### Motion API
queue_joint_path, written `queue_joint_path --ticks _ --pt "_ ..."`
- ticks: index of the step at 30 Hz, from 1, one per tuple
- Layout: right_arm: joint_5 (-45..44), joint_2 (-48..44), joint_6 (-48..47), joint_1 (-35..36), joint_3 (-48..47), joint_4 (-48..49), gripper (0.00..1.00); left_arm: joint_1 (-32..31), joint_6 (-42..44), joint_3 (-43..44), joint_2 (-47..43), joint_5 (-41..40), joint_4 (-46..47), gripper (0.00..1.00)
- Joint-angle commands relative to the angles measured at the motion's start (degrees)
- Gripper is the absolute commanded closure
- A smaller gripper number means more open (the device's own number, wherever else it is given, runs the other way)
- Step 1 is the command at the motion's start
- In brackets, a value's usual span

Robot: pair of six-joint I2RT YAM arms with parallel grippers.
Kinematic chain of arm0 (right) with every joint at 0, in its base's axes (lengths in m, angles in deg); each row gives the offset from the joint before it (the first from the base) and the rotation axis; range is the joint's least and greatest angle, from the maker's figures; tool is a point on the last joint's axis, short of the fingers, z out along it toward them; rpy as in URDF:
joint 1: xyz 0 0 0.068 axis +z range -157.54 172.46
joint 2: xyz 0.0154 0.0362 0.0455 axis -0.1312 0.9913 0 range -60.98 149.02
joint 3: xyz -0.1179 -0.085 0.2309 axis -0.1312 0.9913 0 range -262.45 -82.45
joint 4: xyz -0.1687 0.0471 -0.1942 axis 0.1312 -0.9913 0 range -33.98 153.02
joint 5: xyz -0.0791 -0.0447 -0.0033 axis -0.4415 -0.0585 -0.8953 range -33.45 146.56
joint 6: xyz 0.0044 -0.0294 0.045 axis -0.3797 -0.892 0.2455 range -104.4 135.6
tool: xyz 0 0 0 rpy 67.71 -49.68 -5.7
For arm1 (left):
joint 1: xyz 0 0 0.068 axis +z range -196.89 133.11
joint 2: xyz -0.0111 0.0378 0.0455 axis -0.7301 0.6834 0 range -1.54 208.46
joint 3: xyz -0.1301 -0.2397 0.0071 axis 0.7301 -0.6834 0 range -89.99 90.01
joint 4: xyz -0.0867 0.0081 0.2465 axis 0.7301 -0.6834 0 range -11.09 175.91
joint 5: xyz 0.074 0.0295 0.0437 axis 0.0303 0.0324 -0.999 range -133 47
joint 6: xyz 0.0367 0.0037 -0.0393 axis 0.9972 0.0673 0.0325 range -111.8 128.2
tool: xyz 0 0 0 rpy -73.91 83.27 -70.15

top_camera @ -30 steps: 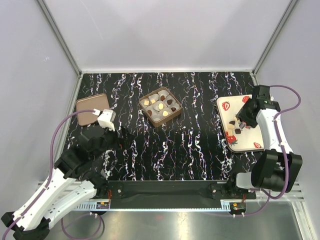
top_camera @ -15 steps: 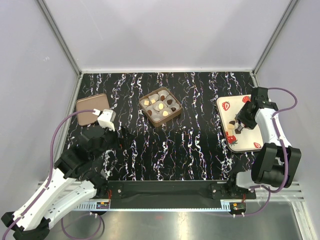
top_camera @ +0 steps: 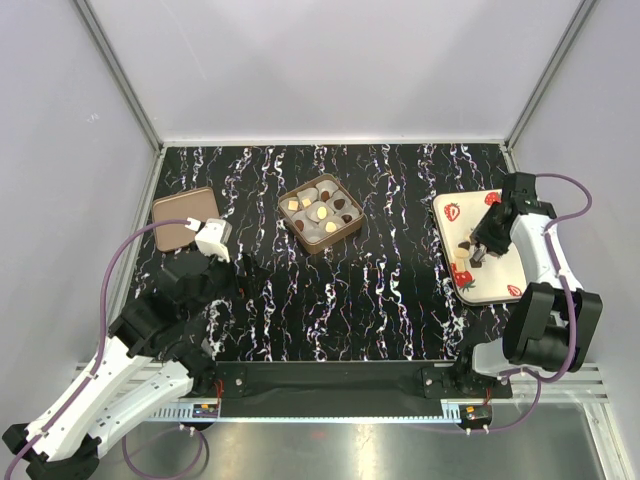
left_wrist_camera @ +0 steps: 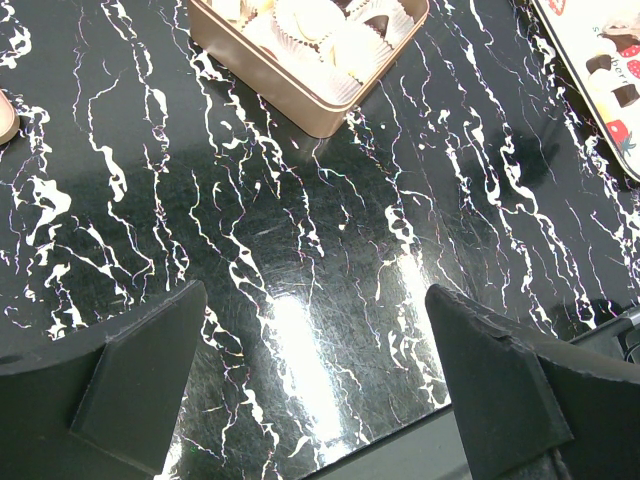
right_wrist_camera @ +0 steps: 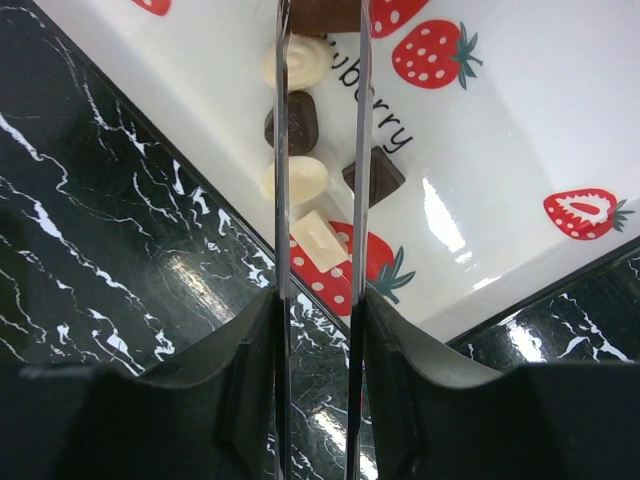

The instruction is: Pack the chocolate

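right pincer (right_wrist_camera: 320, 10): over the tray (right_wrist_camera: 520, 130) at the right edge of the surface (top_camera: 380, 290). Fingers are narrow and parallel. A brown piece (right_wrist_camera: 325, 18) fills the gap at the tips. We cannot tell whether it is clamped or only flanked.
left pincer (left_wrist_camera: 315, 300): fingers wide apart, with only surface showing between them. It hangs over the left near part of the surface, well apart from the box (left_wrist_camera: 270, 85).
chocolate (right_wrist_camera: 292, 120): loose pieces lie on the tray, along its side facing the surface's middle. In the wrist view we count two pale round ones, one pale square and two dark squares, all close to the right pincer's fingers. More chocolate sits in the box.
box: tan and square, in the middle of the surface toward the far edge. It is lined with white cups (left_wrist_camera: 318, 18). Several cups hold a piece, some dark and some pale.
lid (top_camera: 184, 218): brown, lying flat at the left edge, just beyond the left wrist.
tray: white with strawberry prints, set askew to the surface's right edge.
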Motion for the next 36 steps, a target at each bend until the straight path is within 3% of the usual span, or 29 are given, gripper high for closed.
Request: queue_joint_path --ticks 1,10,13,24,31,36 --pt "3.21 -2.69 -0.10 -0.27 -4.28 0.50 0.61 -0.11 0.82 0.01 0.18 0.16 2.57 0.01" --pt "7.44 -4.63 0.43 1.13 -7.97 -1.43 0.62 -0.11 0.73 -0.08 0.09 0.16 2.57 0.01" --pt "6.48 -5.33 1.48 5.42 -9.72 -2.05 0.63 -0.11 0.73 -0.08 0.09 0.07 2.57 0.01" --pt "-2.30 3.78 10.09 40.56 -21.76 -1.52 0.64 -0.11 0.55 -0.08 -0.08 -0.81 2.31 0.01" --pt "-4.07 14.17 10.97 52.70 -29.50 -1.78 0.64 -0.11 0.38 0.01 -1.31 -1.86 2.31 0.01" --pt "-3.29 18.47 11.24 56.85 -31.00 -1.43 0.64 -0.11 0.38 0.09 -1.49 -2.30 2.22 0.01"
